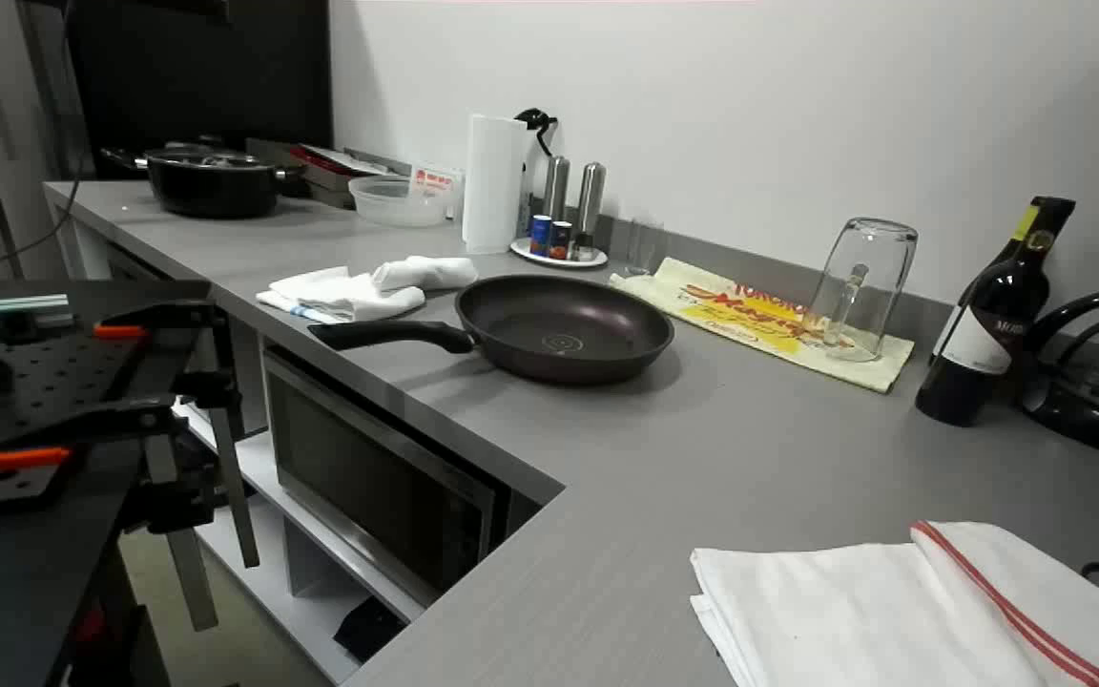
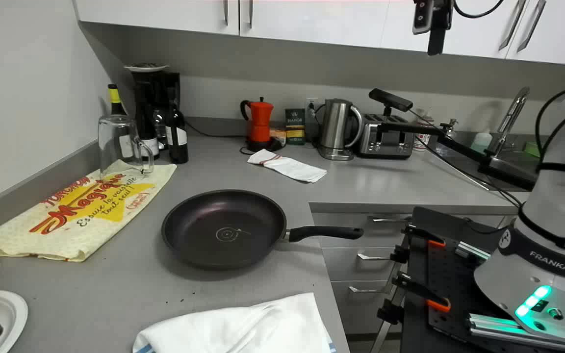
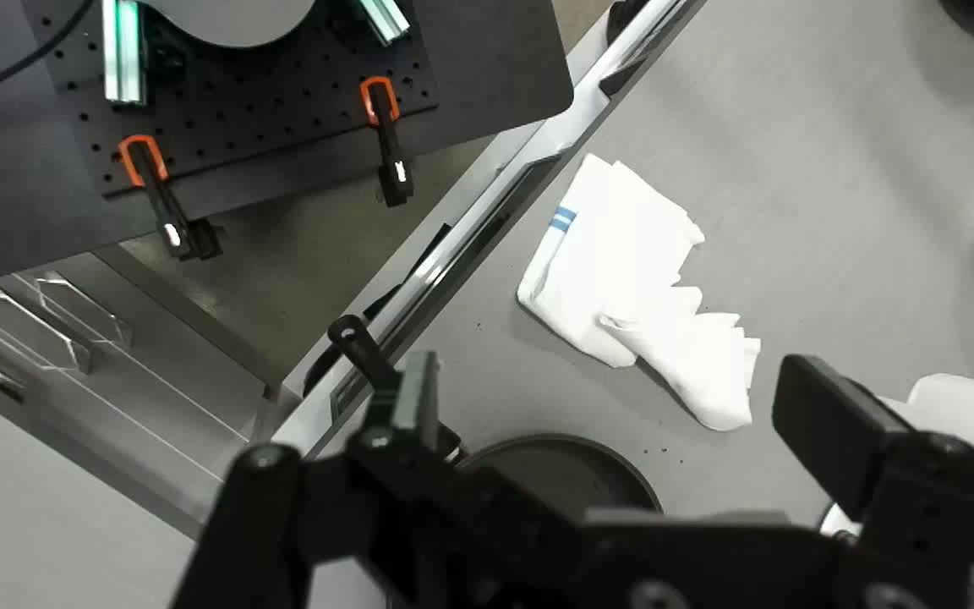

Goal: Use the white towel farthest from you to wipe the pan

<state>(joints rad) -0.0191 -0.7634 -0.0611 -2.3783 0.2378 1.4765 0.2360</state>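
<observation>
A dark frying pan with a black handle rests on the grey counter, also in an exterior view and partly behind my gripper in the wrist view. A rumpled white towel with blue stripes lies beside the pan, also in an exterior view and the wrist view. A folded white towel with red stripes lies on the counter's other leg, also in an exterior view. My gripper is open and empty above the counter; its tip shows near the cabinets.
A yellow printed cloth with an upturned glass mug lies by the wall. Wine bottles, a paper towel roll and a plate of shakers stand nearby. Kettle and toaster stand under wall cabinets.
</observation>
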